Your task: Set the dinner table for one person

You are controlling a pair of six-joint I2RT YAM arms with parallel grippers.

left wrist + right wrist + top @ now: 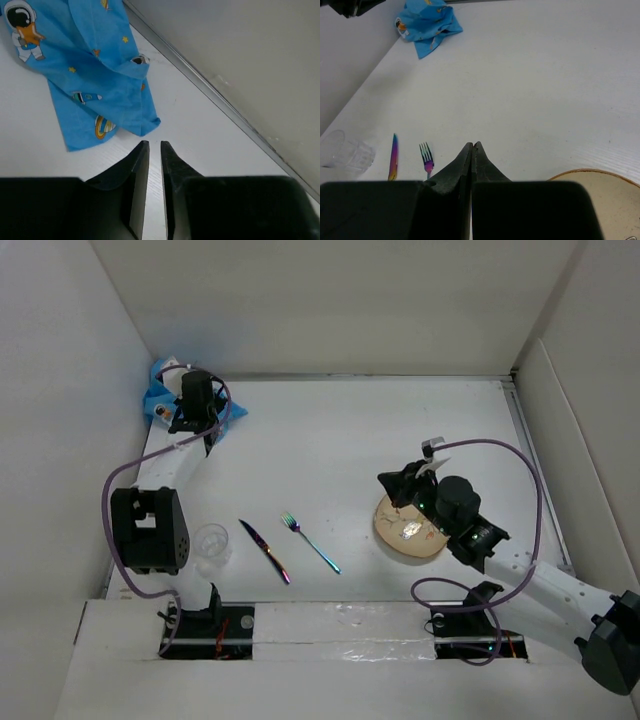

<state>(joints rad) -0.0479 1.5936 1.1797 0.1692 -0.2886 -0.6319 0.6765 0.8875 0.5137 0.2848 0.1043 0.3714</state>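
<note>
The white dinner table (pixel 340 440) carries a crumpled blue astronaut placemat (pixel 160 390) in the far left corner. My left gripper (pixel 193 390) hovers at it. In the left wrist view the gripper (pixel 153 144) is empty, its jaws a narrow gap apart, over bare table just short of the placemat (pixel 85 65). My right gripper (pixel 388 481) is shut and empty above the far edge of a beige plate (pixel 408 530); it also shows in the right wrist view (pixel 472 144). An iridescent fork (pixel 310 543) and knife (pixel 265 551) lie near the front, with a clear glass (pixel 211 543) to their left.
White wall panels (pixel 60 390) close in the table on the left, back and right. In the right wrist view the plate (pixel 600 195) is at lower right, the fork (pixel 426 160), knife (pixel 393 157) and glass (pixel 345 150) at lower left, the placemat (pixel 427 22) far off.
</note>
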